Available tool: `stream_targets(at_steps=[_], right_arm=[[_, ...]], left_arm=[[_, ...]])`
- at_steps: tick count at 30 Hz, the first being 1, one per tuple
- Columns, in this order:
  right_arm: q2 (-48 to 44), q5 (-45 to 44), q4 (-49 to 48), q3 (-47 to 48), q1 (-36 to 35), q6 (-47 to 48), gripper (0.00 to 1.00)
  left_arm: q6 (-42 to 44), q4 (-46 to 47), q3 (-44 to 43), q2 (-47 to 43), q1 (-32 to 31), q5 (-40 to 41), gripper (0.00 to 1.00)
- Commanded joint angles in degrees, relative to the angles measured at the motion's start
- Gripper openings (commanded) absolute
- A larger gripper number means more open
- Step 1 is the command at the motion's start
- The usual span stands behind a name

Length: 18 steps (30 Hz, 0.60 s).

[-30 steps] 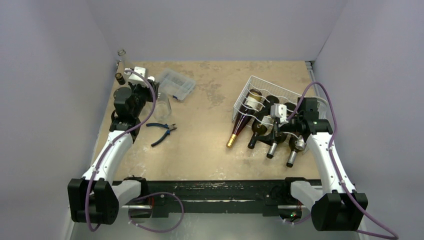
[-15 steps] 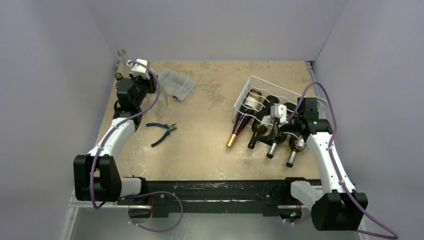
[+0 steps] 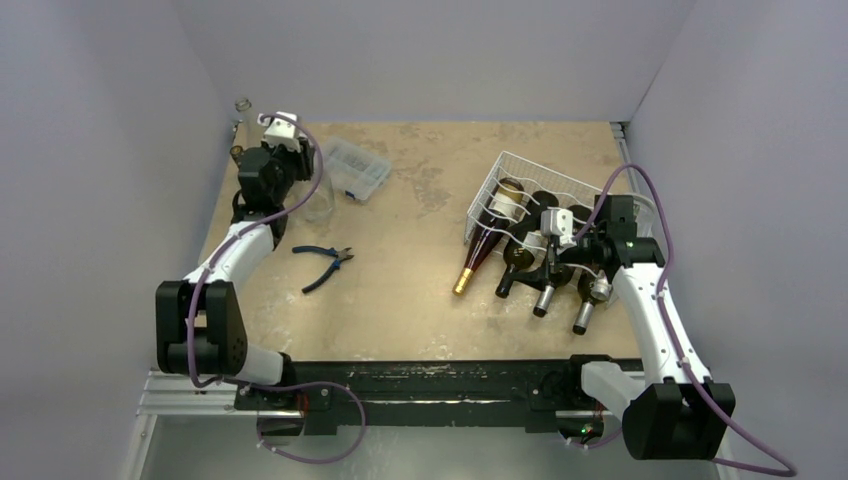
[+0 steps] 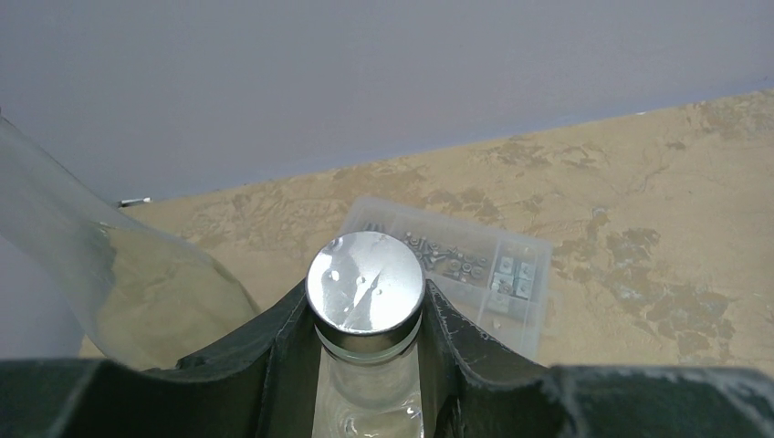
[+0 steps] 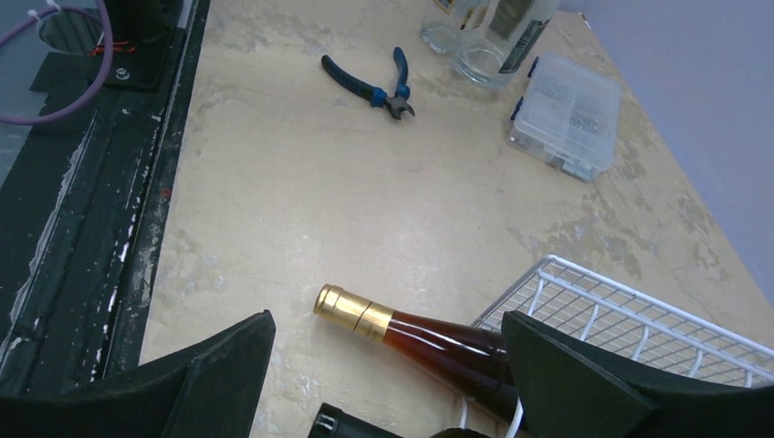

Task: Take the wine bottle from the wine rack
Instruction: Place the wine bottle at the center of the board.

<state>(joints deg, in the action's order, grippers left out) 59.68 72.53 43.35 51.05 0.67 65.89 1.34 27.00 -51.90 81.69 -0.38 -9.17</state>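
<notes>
Wine bottle [image 3: 487,243], the gold-capped amber one, lies in the wine rack [image 3: 520,165] on the right of the worktop [image 3: 420,290]. Its long axis runs 1 o'clock to 7 o'clock, with the neck poking out past the wire toward 7. We see the right fingers [image 5: 584,383] spread wide and empty over the dark bottles [image 3: 515,262], the amber one just beside at 9 o'clock. The right arm is plainly nearer. Far off at 10 o'clock, the left fingers [image 4: 274,365] clamp a clear glass bottle [image 4: 365,292] under its silver cap. The pliers [image 3: 322,262] lie well apart and are no obstacle.
</notes>
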Motion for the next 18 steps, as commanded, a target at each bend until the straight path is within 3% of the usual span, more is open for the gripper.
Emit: stream_targets(at_steps=[1,18], right_arm=[[0.3,0.1,1.2,1.1,0.2,1.1,0.99],[0.6,-0.2,1.3,1.1,0.2,1.4,0.99]], left_arm=[[2.1,15.6,-7.1,-0.5,0.4,-0.1,0.00],[3.2,15.2,-8.9,4.2,2.2,0.2,0.01]])
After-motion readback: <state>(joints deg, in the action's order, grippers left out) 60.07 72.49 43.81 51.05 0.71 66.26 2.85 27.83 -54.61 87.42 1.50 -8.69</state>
